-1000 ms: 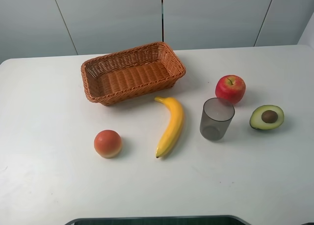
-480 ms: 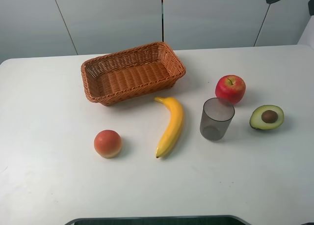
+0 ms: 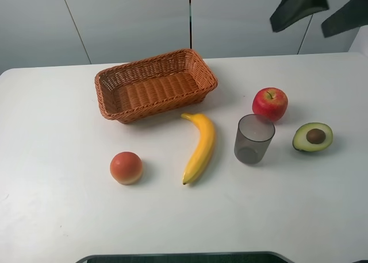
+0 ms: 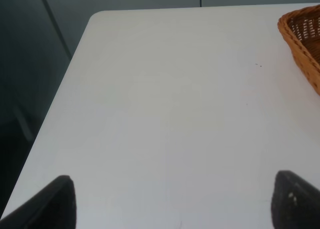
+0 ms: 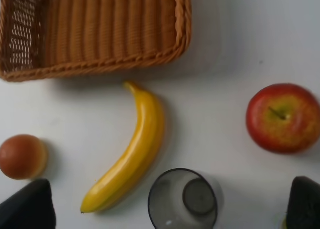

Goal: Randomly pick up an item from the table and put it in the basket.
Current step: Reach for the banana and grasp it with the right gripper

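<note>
Hovering over bare table beyond the basket's left end, the left gripper is held high with its fingers spread wide apart. The banana is laid flat on the table just in front of the basket, outside it. Its long axis is directed away from the basket's front wall, with the stem end nearest the wicker and the curve bowed rightward. The right gripper is raised high, right of the basket, with its fingers likewise parted.
</note>
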Controlling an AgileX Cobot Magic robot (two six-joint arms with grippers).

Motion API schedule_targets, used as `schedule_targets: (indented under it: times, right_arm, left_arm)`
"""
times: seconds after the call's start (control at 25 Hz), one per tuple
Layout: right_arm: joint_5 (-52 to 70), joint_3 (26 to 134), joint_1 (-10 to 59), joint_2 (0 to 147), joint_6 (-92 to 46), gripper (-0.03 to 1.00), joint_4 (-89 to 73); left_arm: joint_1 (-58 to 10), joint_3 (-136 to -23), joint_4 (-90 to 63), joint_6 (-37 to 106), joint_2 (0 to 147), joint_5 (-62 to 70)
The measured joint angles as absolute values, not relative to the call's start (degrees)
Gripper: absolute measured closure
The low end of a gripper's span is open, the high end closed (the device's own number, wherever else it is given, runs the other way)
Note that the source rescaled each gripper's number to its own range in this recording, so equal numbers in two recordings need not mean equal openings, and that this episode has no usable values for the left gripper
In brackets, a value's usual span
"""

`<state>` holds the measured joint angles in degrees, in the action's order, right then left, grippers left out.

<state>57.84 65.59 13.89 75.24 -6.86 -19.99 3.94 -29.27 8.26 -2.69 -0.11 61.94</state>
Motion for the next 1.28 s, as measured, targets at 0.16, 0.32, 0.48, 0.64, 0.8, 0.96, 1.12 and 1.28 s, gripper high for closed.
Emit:
schedule_targets:
  times: [0.16, 0.32, 0.48, 0.64, 0.8, 0.96, 1.12, 1.28]
  right_arm:
    - [57.3, 70.0, 22.3, 83.7, -0.4, -0.03, -15.4]
    - [57.3, 75.5, 29.2, 92.3, 3.1, -0.03, -13.4]
    - [57.5, 79.7, 34.4, 98.4, 6.8, -0.03, -9.3]
    - [56.4, 80.2, 37.7, 102.4, 14.0, -0.03, -4.7]
    - [55.0, 80.2, 40.5, 105.1, 20.7, -0.03, -0.6]
    - [52.4, 80.2, 42.9, 106.8, 26.7, -0.03, 2.6]
    - [51.7, 80.2, 43.7, 109.4, 30.2, -0.03, 4.1]
    - [51.7, 80.2, 43.9, 112.6, 31.0, -0.03, 4.2]
  left_arm:
    - [3.9, -29.3, 8.3, -2.7, -0.1, 61.9]
    - [3.9, -29.3, 8.3, -2.6, -0.1, 61.9]
    - [3.9, -29.3, 8.3, -2.6, -0.1, 61.9]
    - [3.9, -29.3, 8.3, -2.7, -0.1, 61.9]
    - [3.9, -29.3, 8.3, -2.7, -0.1, 61.9]
    - [3.9, -29.3, 8.3, -2.7, -0.1, 61.9]
    - [3.9, -29.3, 8.3, -2.7, -0.1, 61.9]
    - [3.9, -29.3, 8.3, -2.7, -0.1, 61.9]
